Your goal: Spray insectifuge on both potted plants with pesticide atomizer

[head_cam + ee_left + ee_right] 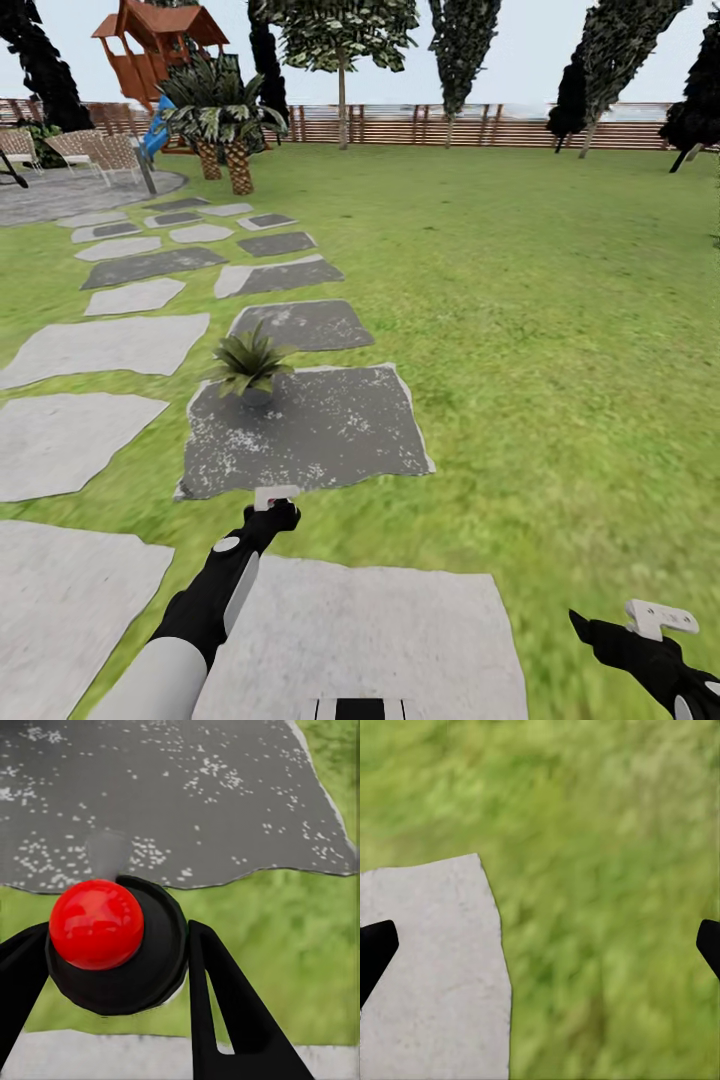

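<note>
Gripping the pesticide atomizer (112, 945), the left gripper (276, 508) sits at the end of an arm extended forward and low, above the grass strip between the pale near slab (360, 630) and the dark speckled slab (310, 425). In the left wrist view, both black fingers (225, 1012) close against the bottle's dark round body, and the red top (96, 924) faces the camera, so the bottle's long axis runs roughly along the viewing line; the bottle's far end is hidden. No label or writing can be read.

The right gripper (600, 635) is held low at the right over the lawn (560, 330). In the right wrist view, its fingertips (375, 945) stand wide apart at the frame edges, with nothing between them except grass and 1 pale slab corner (435, 975).

1 potted plant (250, 365), a rosette in a small grey pot, stands on the dark slab's far-left corner area, ahead of the left gripper. Beyond it, stone slabs lead to a round patio (70, 195), 2 palms (225, 120), a wooden playhouse (160, 45) and a slatted fence (480, 125).
</note>
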Motion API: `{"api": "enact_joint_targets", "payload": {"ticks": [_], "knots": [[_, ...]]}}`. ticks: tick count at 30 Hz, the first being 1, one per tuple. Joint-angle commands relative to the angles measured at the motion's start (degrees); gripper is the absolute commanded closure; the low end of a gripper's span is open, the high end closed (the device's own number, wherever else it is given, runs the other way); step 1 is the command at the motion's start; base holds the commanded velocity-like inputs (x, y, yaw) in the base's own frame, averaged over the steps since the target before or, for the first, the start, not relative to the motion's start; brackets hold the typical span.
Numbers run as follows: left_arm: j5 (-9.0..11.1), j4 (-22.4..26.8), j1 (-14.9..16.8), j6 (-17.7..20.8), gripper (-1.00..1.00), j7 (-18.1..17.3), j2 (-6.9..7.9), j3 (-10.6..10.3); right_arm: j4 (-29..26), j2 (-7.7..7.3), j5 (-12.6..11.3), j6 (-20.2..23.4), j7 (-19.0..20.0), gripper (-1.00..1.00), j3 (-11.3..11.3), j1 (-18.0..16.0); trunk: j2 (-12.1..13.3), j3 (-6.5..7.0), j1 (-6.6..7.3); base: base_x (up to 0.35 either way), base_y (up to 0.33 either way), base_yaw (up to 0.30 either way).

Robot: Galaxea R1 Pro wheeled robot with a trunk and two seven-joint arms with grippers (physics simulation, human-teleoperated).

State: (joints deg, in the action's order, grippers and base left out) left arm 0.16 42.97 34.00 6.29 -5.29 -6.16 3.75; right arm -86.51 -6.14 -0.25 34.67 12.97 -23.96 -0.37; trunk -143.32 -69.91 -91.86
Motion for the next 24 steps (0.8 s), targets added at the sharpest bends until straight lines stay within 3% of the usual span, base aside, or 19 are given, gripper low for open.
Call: {"api": "enact_joint_targets", "payload": {"ticks": [1,7,24], "knots": [[0.01,0.10,0.01,0.39,1.00,-0.51,-0.08,0.38,-0.06,0.00,-0.01,0.31,0.30,-1.00,-0.10,-0.01,0.00,0.18,0.03,0.000,0.000,0.000],[0.01,0.10,0.01,0.39,1.00,-0.51,-0.08,0.38,-0.06,-0.05,-0.01,0.31,0.30,-1.00,-0.12,-0.03,0.11,1.51,0.20,0.000,0.000,0.000],[0.01,0.10,0.01,0.39,1.00,-0.51,-0.08,0.38,-0.14,-0.10,-0.01,0.39,0.32,-1.00,-0.16,-0.05,6.92,4.56,3.94,0.000,0.000,0.000]]}}
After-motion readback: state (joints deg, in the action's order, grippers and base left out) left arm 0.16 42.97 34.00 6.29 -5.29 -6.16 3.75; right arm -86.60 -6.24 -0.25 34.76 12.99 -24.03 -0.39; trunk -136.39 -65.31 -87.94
